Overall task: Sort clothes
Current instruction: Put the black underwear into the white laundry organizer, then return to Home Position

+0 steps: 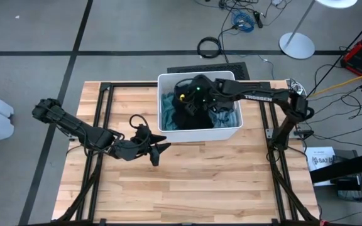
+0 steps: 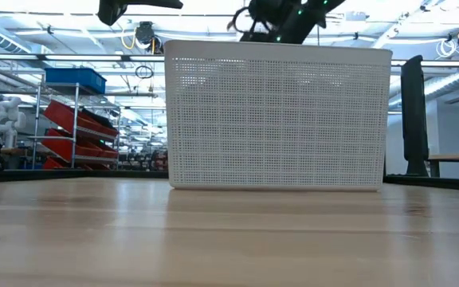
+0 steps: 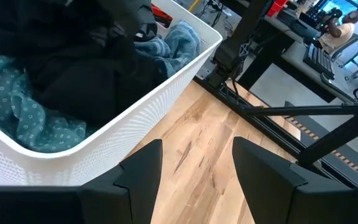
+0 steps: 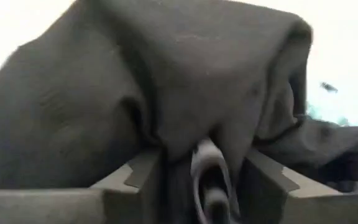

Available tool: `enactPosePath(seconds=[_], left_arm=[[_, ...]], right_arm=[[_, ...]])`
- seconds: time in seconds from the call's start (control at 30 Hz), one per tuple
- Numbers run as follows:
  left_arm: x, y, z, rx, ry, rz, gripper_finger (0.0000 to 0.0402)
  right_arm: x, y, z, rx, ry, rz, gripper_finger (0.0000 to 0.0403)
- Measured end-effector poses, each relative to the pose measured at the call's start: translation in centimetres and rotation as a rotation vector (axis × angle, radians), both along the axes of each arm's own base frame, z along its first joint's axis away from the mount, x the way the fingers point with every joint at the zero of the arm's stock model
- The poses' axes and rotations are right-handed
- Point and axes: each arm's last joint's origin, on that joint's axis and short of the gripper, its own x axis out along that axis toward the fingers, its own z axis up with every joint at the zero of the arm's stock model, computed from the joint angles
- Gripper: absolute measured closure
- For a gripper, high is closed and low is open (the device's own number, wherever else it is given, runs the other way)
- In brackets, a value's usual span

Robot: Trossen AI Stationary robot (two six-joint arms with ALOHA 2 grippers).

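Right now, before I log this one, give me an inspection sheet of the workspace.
Surface: wooden table, bare in front of the bin.
Job's things: clothes, teal and black, piled in the white bin.
Clutter: nothing seen on the table.
Grippers: left gripper open, empty, beside the bin; right gripper down in the bin, dark fabric between its fingers.
Cables: loose coils on the floor behind the table.
Surroundings: shelving with red bins.

Low view: bin wall (image 2: 277, 112) hid the clothes from us. Right wrist view: we saw blurred dark fabric (image 4: 166, 81) covering the fingers (image 4: 135, 177).
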Motion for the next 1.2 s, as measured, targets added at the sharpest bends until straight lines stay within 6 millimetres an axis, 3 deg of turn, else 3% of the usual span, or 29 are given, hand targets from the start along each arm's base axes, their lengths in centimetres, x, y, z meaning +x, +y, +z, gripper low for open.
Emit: enactPosePath(seconds=[0.33, 0.67, 0.87, 1.2], left_arm=[[0.0, 0.0, 0.0, 0.001, 0.001, 0.000, 0.0196], [0.0, 0.0, 0.0, 0.028, 0.009, -0.010, 0.0196], [0.1, 0.1, 0.0, 0.027, 0.009, -0.004, 0.0196], [0.8, 1.8, 0.0, 0.049, 0.033, -0.028, 0.0196]], right_arm=[[-1.9, 0.6, 3.7, -0.074, -0.093, 0.037, 0.0202], [-4.8, 1.7, 7.6, -0.108, -0.208, 0.026, 0.0199], [-7.1, 2.5, 9.0, -0.076, -0.200, 0.004, 0.0201], [-10.6, 5.9, 11.0, -0.005, -0.184, 0.157, 0.0202]])
